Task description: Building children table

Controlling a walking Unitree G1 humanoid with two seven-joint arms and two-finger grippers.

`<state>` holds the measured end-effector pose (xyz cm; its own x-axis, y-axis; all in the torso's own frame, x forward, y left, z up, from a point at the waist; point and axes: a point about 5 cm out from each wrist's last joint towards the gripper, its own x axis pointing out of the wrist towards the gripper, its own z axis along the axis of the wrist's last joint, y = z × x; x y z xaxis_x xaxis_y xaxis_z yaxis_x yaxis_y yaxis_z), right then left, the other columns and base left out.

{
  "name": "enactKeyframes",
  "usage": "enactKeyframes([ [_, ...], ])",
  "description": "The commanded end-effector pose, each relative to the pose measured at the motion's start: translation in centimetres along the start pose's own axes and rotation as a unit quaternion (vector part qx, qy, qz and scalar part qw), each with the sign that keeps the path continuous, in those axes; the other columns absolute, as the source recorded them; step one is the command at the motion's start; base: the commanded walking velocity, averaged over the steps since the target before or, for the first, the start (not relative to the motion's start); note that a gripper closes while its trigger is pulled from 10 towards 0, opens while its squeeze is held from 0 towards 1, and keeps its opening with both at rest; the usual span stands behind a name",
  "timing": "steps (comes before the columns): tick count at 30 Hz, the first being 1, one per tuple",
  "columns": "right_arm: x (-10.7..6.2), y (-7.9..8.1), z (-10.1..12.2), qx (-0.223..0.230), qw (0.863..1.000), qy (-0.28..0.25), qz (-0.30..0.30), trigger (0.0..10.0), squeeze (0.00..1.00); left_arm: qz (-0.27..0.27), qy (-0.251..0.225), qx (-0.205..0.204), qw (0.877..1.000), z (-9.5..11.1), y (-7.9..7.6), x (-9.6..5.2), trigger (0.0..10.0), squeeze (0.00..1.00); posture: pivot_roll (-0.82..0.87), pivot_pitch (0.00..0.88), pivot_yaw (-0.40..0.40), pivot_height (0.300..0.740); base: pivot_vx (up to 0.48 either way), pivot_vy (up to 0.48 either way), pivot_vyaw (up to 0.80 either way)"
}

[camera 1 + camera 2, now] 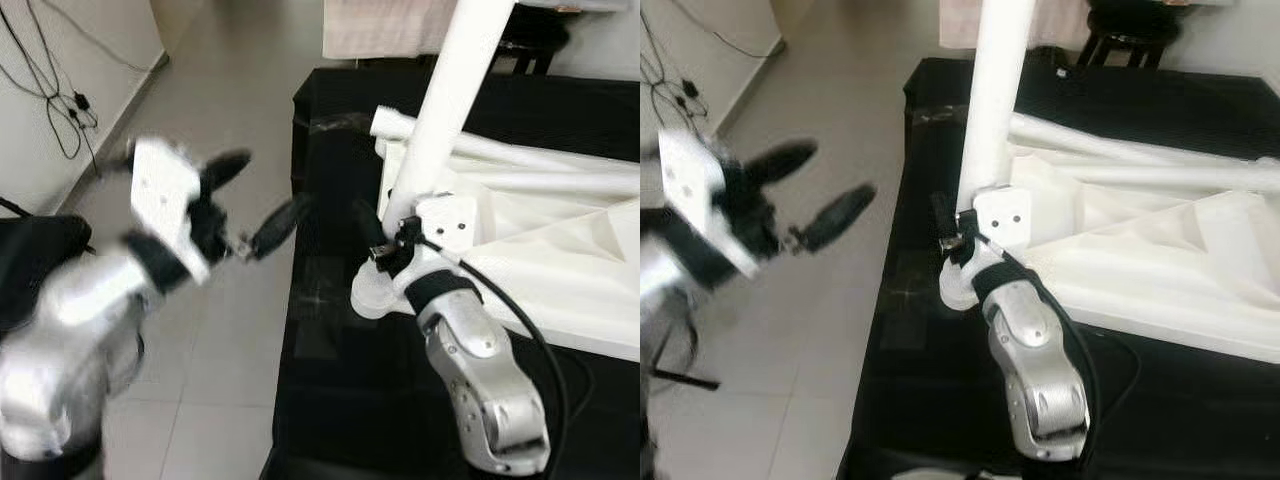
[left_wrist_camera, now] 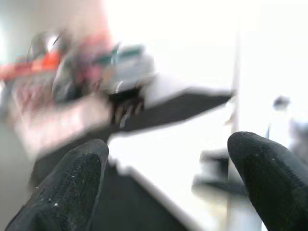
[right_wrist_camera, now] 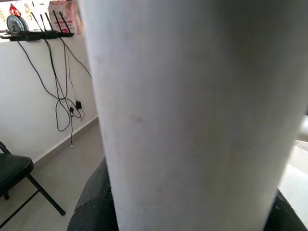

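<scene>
Risk noted: the white table leg (image 1: 450, 100), standing tilted at the corner of the upturned tabletop (image 1: 560, 260) on the black-draped bench (image 1: 330, 380), could lean out of its socket if the grip slackened. Right gripper (image 1: 390, 245) was clamped round the leg's base, forearm reaching up from below. Left gripper (image 1: 255, 205) hung spread and empty over the floor (image 1: 230, 330), beside the bench.

Two silver, rounded metal forearms here, glossy and jointed. The left gripper (image 1: 245, 205) has a flat white wrist plate dotted with small screws, then two long black fingers (image 2: 72, 187) with a finely textured, rubbery surface. The right gripper (image 1: 385, 235) carries a white bracket with screw holes, a black wrist band, and a black cable looping alongside its forearm.
</scene>
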<state>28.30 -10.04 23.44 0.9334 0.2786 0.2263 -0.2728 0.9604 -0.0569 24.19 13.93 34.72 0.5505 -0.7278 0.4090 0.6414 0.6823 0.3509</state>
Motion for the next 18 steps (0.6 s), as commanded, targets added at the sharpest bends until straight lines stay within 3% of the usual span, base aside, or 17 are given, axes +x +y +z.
enactKeyframes([
  [1, -0.4, -0.1, -3.3, 0.015, 0.997, 0.080, -0.003, 10.0, 0.00, -0.062, 0.001, -0.035, 0.997, 0.2, -0.1, 0.4, 10.0, 0.00, 0.06, 0.206, -0.011, 0.740, 0.000, 0.000, 0.00],
  [3, -0.2, 0.2, -3.2, 0.018, 0.997, 0.078, 0.001, 10.0, 0.00, -0.158, -0.012, -0.059, 0.986, 1.7, 0.5, 2.2, 10.0, 0.00, 0.06, 0.200, -0.012, 0.740, 0.000, 0.000, 0.00],
  [4, -0.2, 0.2, -3.2, 0.018, 0.997, 0.078, 0.001, 10.0, 0.00, -0.158, -0.012, -0.059, 0.986, 1.7, 0.5, 2.2, 10.0, 0.00, 0.06, 0.200, -0.012, 0.740, 0.000, 0.000, 0.00],
  [6, -0.1, 0.5, -3.2, 0.021, 0.997, 0.076, 0.005, 10.0, 0.00, -0.234, -0.004, -0.086, 0.968, 2.5, 1.0, 4.0, 10.0, 0.00, 0.06, 0.198, -0.007, 0.740, 0.000, 0.000, 0.00],
  [7, -0.1, 0.5, -3.2, 0.021, 0.997, 0.076, 0.005, 10.0, 0.00, -0.234, -0.004, -0.086, 0.968, 2.5, 1.0, 4.0, 10.0, 0.00, 0.06, 0.198, -0.007, 0.740, 0.000, 0.000, 0.00],
  [11, 0.0, 1.2, -2.9, 0.030, 0.997, 0.070, 0.013, 10.0, 0.00, -0.265, 0.030, -0.071, 0.961, 2.1, 2.8, 8.0, 10.0, 0.00, 0.06, 0.197, 0.002, 0.740, 0.000, 0.000, 0.00],
  [13, 0.0, 1.3, -2.9, 0.030, 0.997, 0.070, 0.014, 10.0, 0.00, -0.268, 0.032, -0.070, 0.960, 2.1, 3.0, 8.4, 10.0, 0.00, 0.06, 0.197, 0.002, 0.740, 0.000, 0.000, 0.00],
  [18, 0.1, 1.7, -2.7, 0.036, 0.997, 0.065, 0.020, 10.0, 0.00, -0.300, 0.046, -0.092, 0.948, 1.2, 3.4, 11.1, 10.0, 0.00, 0.05, 0.206, 0.016, 0.740, 0.000, 0.000, 0.00],
])
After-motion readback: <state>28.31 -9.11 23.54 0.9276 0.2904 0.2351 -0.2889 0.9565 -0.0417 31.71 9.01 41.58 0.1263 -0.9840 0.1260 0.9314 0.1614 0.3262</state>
